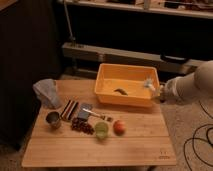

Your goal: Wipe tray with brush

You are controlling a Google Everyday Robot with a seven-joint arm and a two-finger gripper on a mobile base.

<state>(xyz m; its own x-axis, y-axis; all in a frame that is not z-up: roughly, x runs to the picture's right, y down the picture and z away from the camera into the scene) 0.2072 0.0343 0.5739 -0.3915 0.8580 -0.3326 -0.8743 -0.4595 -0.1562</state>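
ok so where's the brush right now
In the camera view the brush is at the tray's right rim, by the hand reaching in from the right.

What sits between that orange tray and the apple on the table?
In the camera view, only bare wooden tabletop lies between the tray and the apple. The gripper is at the tray's right rim.

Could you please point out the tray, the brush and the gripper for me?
tray (102, 84): camera view, on its left wall.
brush (149, 83): camera view, on its whitish head, over the tray's right side.
gripper (160, 92): camera view, at the arm's tip by the tray's right rim.
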